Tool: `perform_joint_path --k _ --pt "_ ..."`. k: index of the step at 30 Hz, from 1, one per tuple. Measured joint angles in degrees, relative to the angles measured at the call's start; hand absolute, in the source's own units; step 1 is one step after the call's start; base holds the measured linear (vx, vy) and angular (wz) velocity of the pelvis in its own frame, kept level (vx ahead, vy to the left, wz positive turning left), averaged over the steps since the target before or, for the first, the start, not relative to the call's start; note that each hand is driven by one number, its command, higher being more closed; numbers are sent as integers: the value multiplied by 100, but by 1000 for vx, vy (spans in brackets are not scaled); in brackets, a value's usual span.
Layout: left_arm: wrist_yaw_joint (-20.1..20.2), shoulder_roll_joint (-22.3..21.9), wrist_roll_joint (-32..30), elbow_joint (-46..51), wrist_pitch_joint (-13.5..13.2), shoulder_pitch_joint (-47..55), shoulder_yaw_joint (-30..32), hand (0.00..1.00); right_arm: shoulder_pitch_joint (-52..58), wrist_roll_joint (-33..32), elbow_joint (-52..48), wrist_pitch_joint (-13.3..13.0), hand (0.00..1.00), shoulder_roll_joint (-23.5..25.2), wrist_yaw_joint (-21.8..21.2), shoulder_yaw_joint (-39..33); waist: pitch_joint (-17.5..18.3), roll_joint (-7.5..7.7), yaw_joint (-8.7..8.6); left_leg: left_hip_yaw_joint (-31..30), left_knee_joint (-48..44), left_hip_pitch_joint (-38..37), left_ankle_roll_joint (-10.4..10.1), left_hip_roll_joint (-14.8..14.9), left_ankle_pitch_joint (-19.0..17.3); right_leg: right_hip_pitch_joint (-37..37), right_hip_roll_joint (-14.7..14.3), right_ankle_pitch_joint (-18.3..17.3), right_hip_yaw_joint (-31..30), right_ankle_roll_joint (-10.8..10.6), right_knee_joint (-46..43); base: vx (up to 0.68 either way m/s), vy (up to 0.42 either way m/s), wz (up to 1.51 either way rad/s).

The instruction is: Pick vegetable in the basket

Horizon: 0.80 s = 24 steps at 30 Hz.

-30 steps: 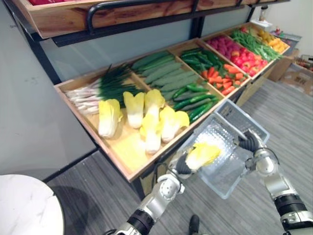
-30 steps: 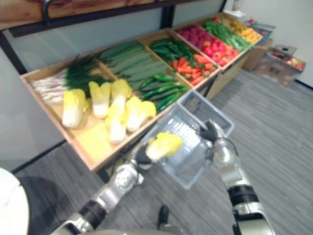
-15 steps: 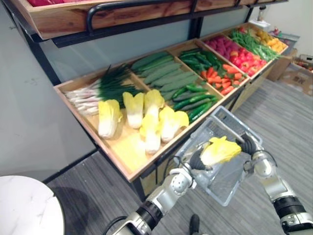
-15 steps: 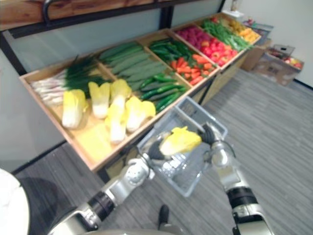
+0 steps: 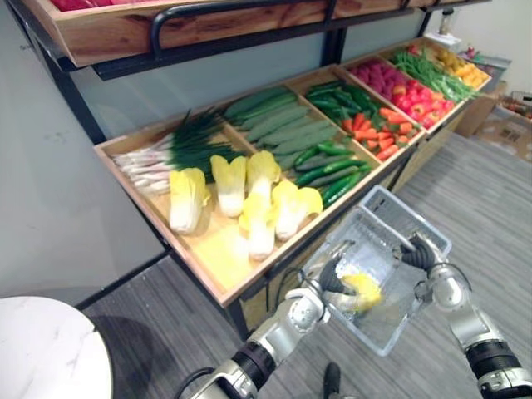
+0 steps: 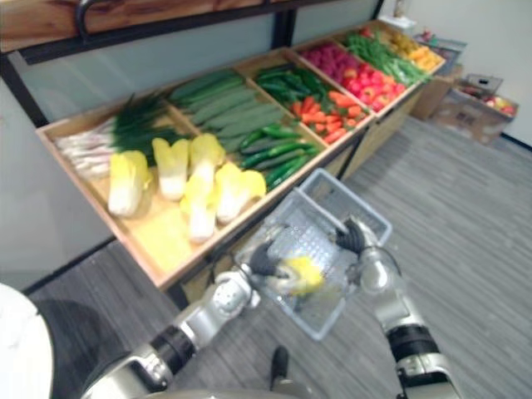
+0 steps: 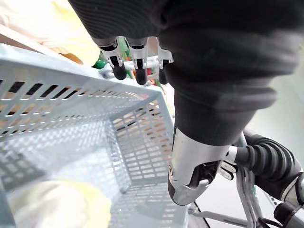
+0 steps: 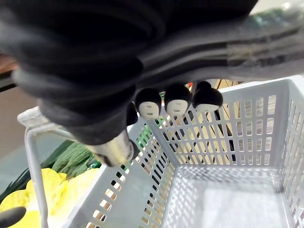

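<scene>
now the left hand (image 5: 331,278) hangs inside the basket (image 5: 397,218), its fingers (image 7: 136,71) loose and fairly straight, thumb apart, gripping nothing. the cabbage (image 5: 364,291) lies on the basket floor below its palm and thumb, apart from them. the right hand (image 5: 418,253) grips the basket, fingers curled round it on the side across from the left hand.

Head cameras look down at the basket (image 5: 397,218); wrist cameras, seemingly, inside it.
</scene>
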State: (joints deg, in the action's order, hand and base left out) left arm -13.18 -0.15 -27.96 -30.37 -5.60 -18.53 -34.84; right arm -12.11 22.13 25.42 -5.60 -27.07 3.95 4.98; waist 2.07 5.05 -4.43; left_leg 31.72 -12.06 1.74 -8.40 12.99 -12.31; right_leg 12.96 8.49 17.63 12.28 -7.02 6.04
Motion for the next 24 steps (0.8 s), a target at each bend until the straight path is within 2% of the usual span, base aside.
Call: perform_joint_path --k 15,18,21,24 --pt "9 0 4 95 -9 5 89 0 121 29 145 -4 100 7 -39 -10 48 -14 13 -109 16 43 65 -28 32 -29 44 1 6 1 0 -34 -3 3" --pt "24 27 72 963 -50 264 174 0 304 30 307 -6 100 25 -38 -118 105 -49 39 -168 20 106 49 -25 46 -26 48 1 32 1 0 -16 10 9" --pt "101 133 159 2159 -272 709 421 0 590 29 529 -8 100 143 -34 -421 161 -62 140 -221 33 106 45 -31 81 -32 55 1 59 0 0 12 12 9" --pt "241 478 319 3330 -577 1530 935 0 911 26 777 -8 100 176 -17 -582 263 -141 167 -256 68 107 48 -29 82 -77 59 1 126 1 0 -19 11 6"
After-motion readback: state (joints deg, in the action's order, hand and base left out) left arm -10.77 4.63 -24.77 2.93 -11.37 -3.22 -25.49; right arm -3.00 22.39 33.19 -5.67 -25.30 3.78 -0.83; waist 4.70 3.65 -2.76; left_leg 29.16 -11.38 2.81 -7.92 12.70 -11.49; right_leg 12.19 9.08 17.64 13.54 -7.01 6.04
